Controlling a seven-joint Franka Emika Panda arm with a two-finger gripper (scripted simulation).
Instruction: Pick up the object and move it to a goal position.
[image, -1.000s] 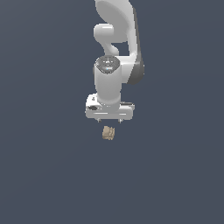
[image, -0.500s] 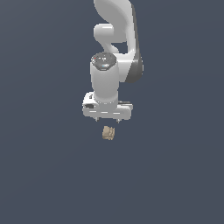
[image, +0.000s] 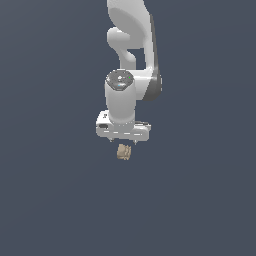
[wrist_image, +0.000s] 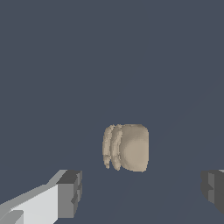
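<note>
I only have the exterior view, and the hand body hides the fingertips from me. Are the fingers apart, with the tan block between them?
Observer: In the wrist view the hand is open: one finger and the other finger stand wide apart, neither touching the tan block.
Operator: Is the block centred in that gap?
Observer: Not quite; it lies nearer the first finger, and beyond the fingertips rather than level with them.
Operator: From here it's just a blob. Which part carries the ridges?
Observer: The ridges are stacked on the side toward that first finger; the rest is a smooth rounded face.
</note>
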